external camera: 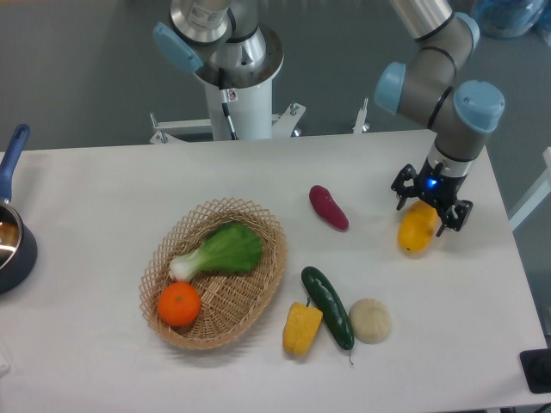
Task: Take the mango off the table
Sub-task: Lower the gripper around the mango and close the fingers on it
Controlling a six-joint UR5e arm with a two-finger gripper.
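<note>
Because the mango (417, 230) lies directly beneath it on the table (103, 189), the gripper (431, 206) hangs with fingers spread astride the fruit's upper end, not yet pinching. Off to its left the purple sweet potato (329, 207) sits well apart, blocking nothing.

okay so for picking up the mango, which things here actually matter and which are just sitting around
Part of the job:
mango
gripper, over the mango's upper end
table

Just lying about:
purple sweet potato
cucumber
corn piece
round beige item
basket holding bok choy and orange
pot
</note>
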